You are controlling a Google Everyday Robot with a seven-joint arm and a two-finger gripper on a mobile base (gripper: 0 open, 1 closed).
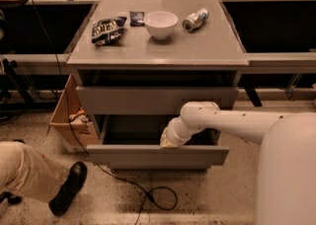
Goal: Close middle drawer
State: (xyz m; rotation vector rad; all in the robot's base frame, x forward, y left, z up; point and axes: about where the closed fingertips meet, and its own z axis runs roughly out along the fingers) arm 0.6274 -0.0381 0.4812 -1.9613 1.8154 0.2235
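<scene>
- Jaws: you cannot tell whether they are released or clenched. The gripper [171, 140] sits at the top rim of the front panel, towards the inner side.
- Placement rationale (a judgement): the panel has no handle, so the rim is the surface you can push on.
- Middle drawer [158, 156]: pulled well out of the cabinet, interior exposed, front level.
- Arm [222, 119]: crosses the open drawer from the robot body, in front of the lower edge of the taller drawer [155, 100].
- Counter [212, 51]: carries a bowl [160, 24], chip bag [107, 29] and can [195, 20], so push smoothly.
- Floor: a cable [158, 197] lies below the drawer and a shoe [65, 189] is near.
</scene>
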